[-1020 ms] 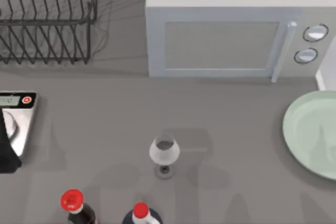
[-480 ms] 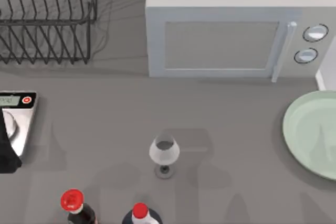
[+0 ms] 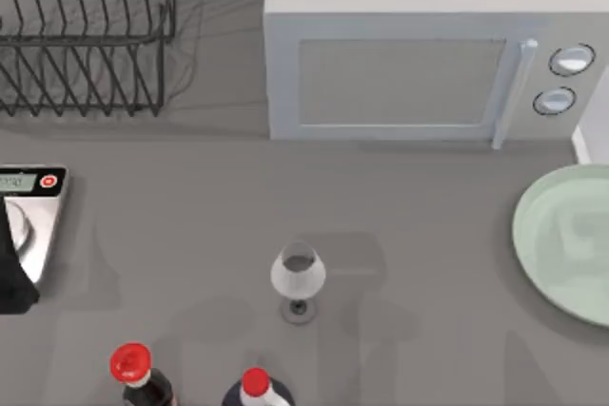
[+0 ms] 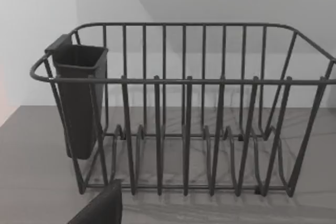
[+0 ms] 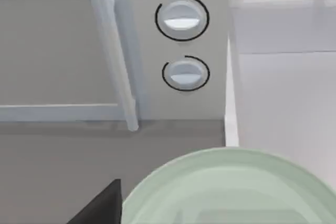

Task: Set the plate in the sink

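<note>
Plate (image 3: 561, 244) flat, rim up, table's right edge | claw states: cannot tell

The reflection on the plate (image 3: 561, 240) has shifted; nothing else has moved

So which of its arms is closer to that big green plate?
The right. Its wrist view shows part of the plate, by the microwave. The left arm is across the table, over the scale.
</note>
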Action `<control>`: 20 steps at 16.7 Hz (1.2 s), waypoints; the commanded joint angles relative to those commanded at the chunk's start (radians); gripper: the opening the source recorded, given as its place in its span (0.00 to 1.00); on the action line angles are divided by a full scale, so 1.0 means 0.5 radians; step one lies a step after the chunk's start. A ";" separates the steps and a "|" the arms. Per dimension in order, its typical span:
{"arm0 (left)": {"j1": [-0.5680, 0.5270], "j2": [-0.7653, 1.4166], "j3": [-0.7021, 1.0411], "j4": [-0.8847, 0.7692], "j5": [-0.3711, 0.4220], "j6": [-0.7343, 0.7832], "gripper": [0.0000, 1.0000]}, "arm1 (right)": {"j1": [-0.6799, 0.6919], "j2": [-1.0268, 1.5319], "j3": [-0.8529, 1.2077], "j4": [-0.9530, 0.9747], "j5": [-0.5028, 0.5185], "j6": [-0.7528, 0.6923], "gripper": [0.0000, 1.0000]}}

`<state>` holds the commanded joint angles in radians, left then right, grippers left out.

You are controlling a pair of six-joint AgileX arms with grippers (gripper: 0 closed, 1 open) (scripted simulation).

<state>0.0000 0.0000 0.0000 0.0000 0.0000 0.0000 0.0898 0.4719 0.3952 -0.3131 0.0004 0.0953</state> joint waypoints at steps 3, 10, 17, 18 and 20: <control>0.000 0.000 0.000 0.000 0.000 0.000 1.00 | 0.108 0.612 0.432 -0.354 -0.001 0.104 1.00; 0.000 0.000 0.000 0.000 0.000 0.000 1.00 | 0.348 2.033 1.423 -1.149 -0.003 0.341 1.00; 0.000 0.000 0.000 0.000 0.000 0.000 1.00 | 0.458 2.762 1.981 -1.569 0.000 0.474 1.00; 0.000 0.000 0.000 0.000 0.000 0.000 1.00 | 0.459 2.782 2.000 -1.580 0.001 0.478 1.00; 0.000 0.000 0.000 0.000 0.000 0.000 1.00 | 0.459 2.782 2.000 -1.580 0.001 0.478 1.00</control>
<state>0.0000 0.0000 0.0000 0.0000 0.0000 0.0000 0.3196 1.8629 1.3952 -1.1031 0.0007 0.3342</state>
